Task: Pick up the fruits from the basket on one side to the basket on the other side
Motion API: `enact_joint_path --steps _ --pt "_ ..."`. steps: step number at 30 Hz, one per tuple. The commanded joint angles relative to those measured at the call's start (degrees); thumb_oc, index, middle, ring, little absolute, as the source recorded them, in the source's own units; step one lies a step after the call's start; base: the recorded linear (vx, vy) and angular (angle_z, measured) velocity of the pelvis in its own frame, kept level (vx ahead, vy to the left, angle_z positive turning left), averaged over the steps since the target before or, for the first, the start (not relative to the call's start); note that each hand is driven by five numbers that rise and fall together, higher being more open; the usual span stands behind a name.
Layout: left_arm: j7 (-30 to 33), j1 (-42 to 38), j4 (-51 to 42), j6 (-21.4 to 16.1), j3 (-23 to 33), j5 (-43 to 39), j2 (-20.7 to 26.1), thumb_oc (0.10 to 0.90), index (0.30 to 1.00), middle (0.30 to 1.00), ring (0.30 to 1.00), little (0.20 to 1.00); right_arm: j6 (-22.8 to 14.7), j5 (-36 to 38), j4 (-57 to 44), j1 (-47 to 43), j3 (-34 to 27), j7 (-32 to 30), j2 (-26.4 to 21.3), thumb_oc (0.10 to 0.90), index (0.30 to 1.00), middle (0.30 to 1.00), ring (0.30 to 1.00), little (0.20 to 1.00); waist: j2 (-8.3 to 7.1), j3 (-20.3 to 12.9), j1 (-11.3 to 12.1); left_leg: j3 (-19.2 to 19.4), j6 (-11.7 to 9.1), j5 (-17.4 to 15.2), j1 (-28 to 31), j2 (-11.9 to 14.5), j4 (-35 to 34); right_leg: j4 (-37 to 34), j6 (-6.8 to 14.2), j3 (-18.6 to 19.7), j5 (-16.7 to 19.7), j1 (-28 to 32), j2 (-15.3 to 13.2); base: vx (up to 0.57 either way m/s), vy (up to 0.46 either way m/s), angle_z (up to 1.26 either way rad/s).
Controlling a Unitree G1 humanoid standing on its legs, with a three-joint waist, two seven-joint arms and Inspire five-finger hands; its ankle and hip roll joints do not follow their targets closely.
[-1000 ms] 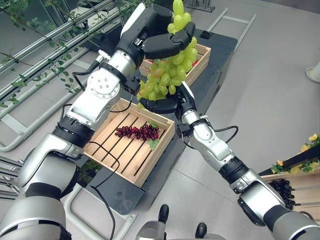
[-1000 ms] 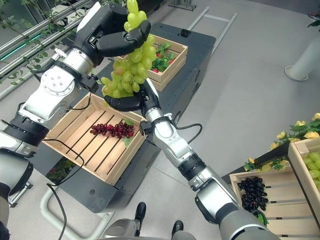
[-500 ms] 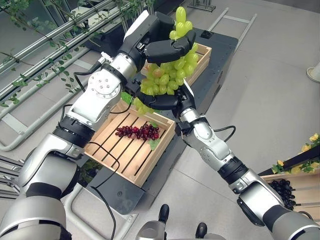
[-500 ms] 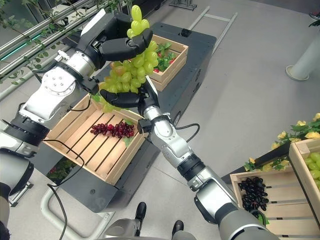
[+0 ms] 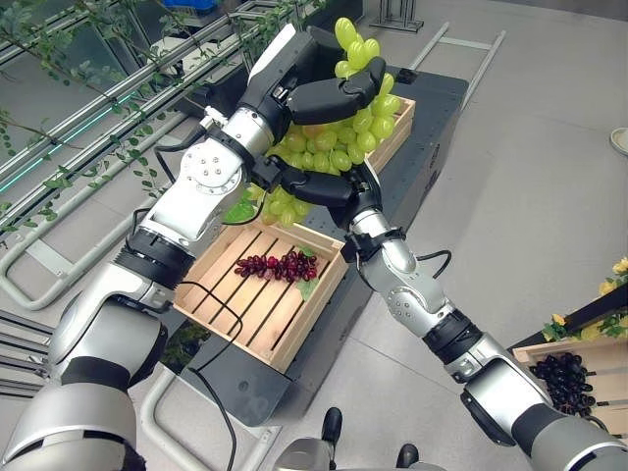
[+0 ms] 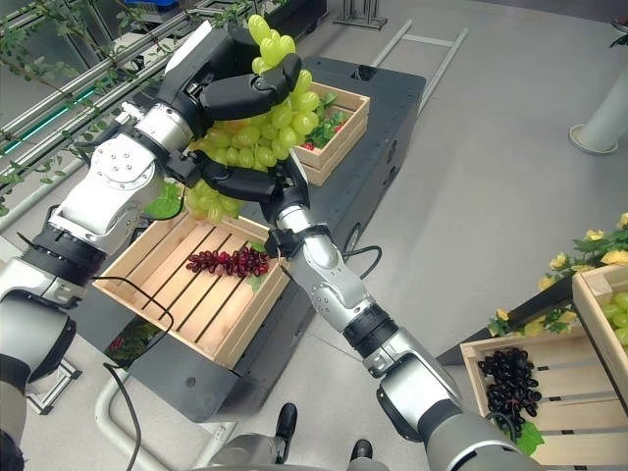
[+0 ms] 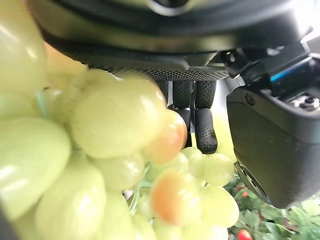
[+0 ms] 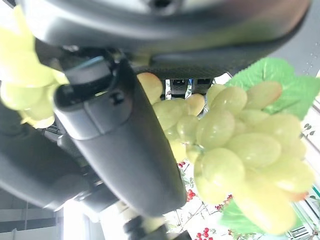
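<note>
Left eye view: green grape bunch [image 5: 339, 137] hung above the near crate [image 5: 257, 290]
Left hand [image 5: 329, 90]: fingers curled over the bunch's top
Right hand [image 5: 319, 184]: cupped beneath, fingers still mostly spread, closing on grapes
Crate contents: red grapes [image 5: 278, 264] lay inside
Advice: probably close the right hand on the bunch, then release with the left

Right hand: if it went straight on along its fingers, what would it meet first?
Probably the left arm: the right hand, under the green grapes, points at it; depth is unclear.
</note>
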Motion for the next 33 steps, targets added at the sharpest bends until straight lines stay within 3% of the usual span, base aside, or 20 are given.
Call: enact_joint_path --steps 1,8,9,10,11,21,33 --pt "2.5 -5.5 9.6 -3.8 2.6 -1.3 -2.9 0.4 0.3 0.3 0.3 0.3 -12.4 0.9 -3.8 -3.0 -3.2 5.7 7.4 0.4 0.3 0.3 0.3 0.3 -1.0 -12.4 0.8 -1.3 -1.2 -4.4 1.5 -0.1 -0.2 0.1 -2.1 -1.0 2.2 -0.3 -2.8 0.0 0.0 0.0" --pt "6.1 -5.5 11.2 -4.4 3.7 -1.7 -2.7 0.4 0.3 0.3 0.3 0.3 -11.7 0.0 -3.1 -3.0 -3.2 3.7 7.1 0.4 0.3 0.3 0.3 0.3 -1.33 -12.3 0.6 -1.0 -1.2 -4.5 1.6 0.0 -0.2 0.1 -2.2 -0.9 2.1 -0.3 -2.8 0.0 0.0 0.0" --pt "7.1 -5.3 11.6 -4.2 4.2 -2.3 -2.7 0.701 0.752 0.752 0.752 0.752 -11.5 0.0 -2.9 -2.8 -3.3 3.4 7.0 0.4 0.3 0.3 0.3 0.3 -1.38 -12.3 0.6 -1.0 -1.3 -4.5 1.6 0.0 -0.2 0.1 -2.2 -0.8 2.1 -0.3 -2.8 0.0 0.0 0.0" --pt "7.5 -5.2 11.7 -4.2 4.4 -2.5 -2.7 0.701 0.752 0.752 0.752 0.752 -11.4 0.0 -2.8 -2.7 -3.4 3.3 6.9 0.4 0.3 0.3 0.3 0.3 -1.4 -12.3 0.6 -0.9 -1.3 -4.5 1.6 0.1 -0.2 0.1 -2.2 -0.8 2.1 -0.3 -2.8 0.0 0.0 0.0" --pt "8.6 -4.4 11.8 -4.5 5.2 -2.1 -3.2 0.8 0.9 0.9 0.9 0.9 -11.0 -0.3 -2.9 -2.3 -3.5 2.8 6.9 0.4 0.3 0.3 0.3 0.3 -1.47 -12.2 0.4 -0.7 -1.3 -4.5 1.7 0.1 -0.2 0.1 -2.2 -0.7 2.1 -0.3 -2.8 0.0 0.0 0.0" --pt "11.4 -1.2 13.8 -3.9 7.2 2.5 -3.5 0.8 0.9 0.9 0.9 0.9 -9.3 -2.3 -3.2 1.5 -3.7 1.0 4.6 0.4 0.3 0.3 0.3 0.3 -1.83 -11.8 -1.0 0.5 -1.2 -4.9 1.9 0.4 -0.2 0.1 -2.2 0.7 2.2 -0.8 -2.7 0.01 0.015 -0.01" --pt "11.0 6.5 18.9 -6.2 10.8 4.8 -2.4 0.8 0.9 0.9 0.9 0.9 -6.8 -8.7 -6.1 10.3 -7.2 -0.8 -4.9 0.4 0.3 0.3 0.3 0.3 -2.82 -11.3 -5.3 4.8 -1.1 -5.6 2.4 1.2 -0.2 0.1 -1.7 4.6 2.8 -2.3 -2.4 0.01 0.042 -0.11"
